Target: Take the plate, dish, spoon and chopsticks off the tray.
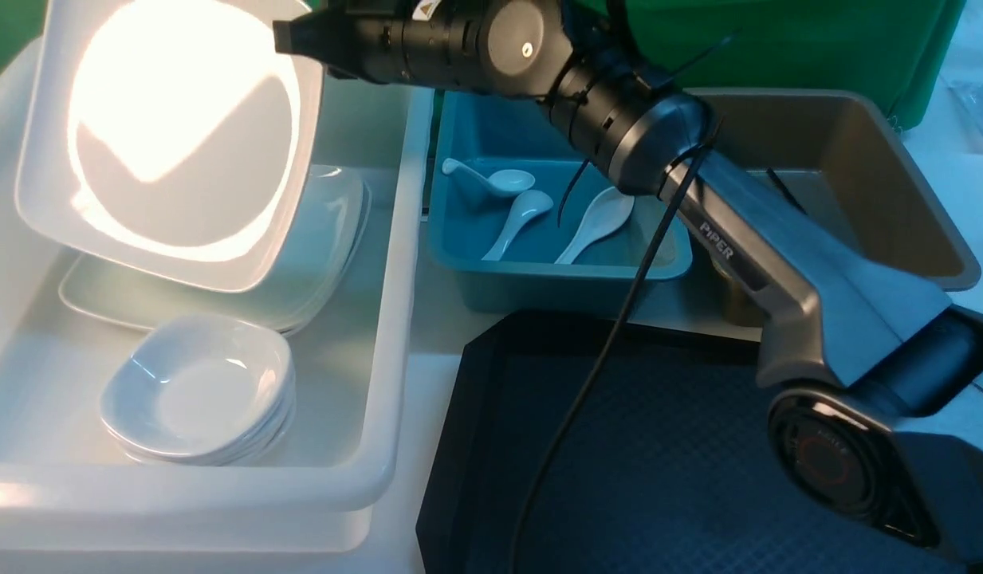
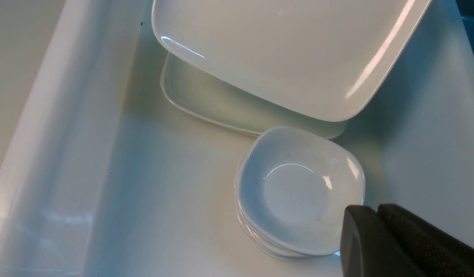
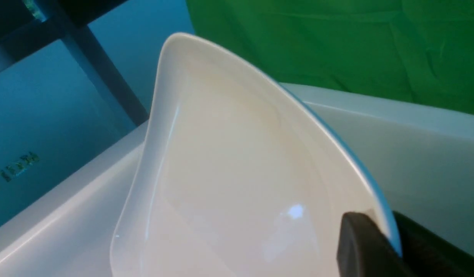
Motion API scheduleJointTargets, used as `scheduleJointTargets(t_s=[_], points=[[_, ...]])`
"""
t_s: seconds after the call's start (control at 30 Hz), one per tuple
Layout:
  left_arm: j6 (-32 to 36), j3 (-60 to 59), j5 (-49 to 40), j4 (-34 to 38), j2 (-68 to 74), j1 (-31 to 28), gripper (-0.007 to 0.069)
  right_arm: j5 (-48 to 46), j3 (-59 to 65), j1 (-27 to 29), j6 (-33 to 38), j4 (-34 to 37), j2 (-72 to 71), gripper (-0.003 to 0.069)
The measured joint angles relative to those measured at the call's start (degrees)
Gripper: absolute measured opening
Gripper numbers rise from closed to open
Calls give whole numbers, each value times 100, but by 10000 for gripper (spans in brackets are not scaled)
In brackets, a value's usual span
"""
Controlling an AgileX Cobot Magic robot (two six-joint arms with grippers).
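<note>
Front view: large glossy white square plate (image 1: 172,143) hangs tilted over the white plastic tub (image 1: 395,319).
Right claw (image 3: 379,227) pinches only its rim; a slip could crack it on the tub's stacked plates (image 1: 332,239). Left claw (image 2: 377,215) sits together, empty.

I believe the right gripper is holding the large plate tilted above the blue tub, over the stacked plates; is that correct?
Not quite: the front view shows the right gripper holding the large plate tilted above the white tub, not the blue one, over the stacked plates.
</note>
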State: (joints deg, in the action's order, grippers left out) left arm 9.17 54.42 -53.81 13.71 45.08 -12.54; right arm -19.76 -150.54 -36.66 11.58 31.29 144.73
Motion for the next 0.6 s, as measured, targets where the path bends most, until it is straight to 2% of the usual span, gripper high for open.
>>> scheduleJointTargets(t_s=[0.47, 0.6], points=[[0, 0, 82, -24, 0, 0, 15, -326, 0, 0, 392, -280, 223, 58], [0, 0, 107, -43, 0, 0, 15, -331, 0, 0, 384, -339, 223, 83]])
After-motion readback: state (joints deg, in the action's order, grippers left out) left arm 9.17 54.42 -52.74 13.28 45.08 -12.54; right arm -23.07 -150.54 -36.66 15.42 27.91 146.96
